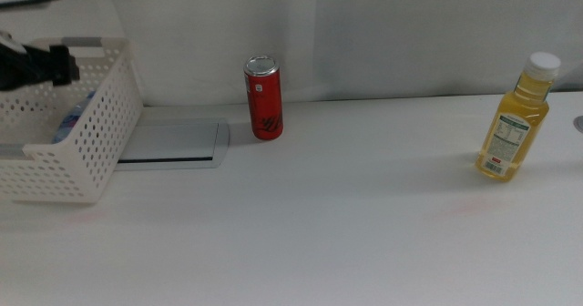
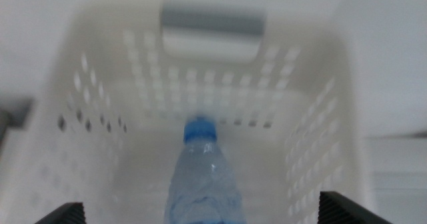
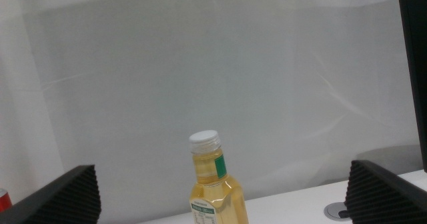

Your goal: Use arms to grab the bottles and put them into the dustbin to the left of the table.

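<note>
Left end effector (image 1: 41, 66) above dustbin (image 1: 100, 133), jaws spread wide, empty; water bottle (image 2: 202, 184) lies inside bin. Right end effector (image 3: 223, 197) jaws apart, empty, facing juice bottle (image 1: 515, 119) upright at table's (image 1: 346, 224) right. Red can (image 1: 263, 98) upright near grey hatch (image 1: 178, 142)

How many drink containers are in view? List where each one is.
3. The slim red metal can stands beside the grey hatch; the yellow juice bottle stands at the table's right; the clear blue-capped water bottle is inside the white perforated basket.
</note>
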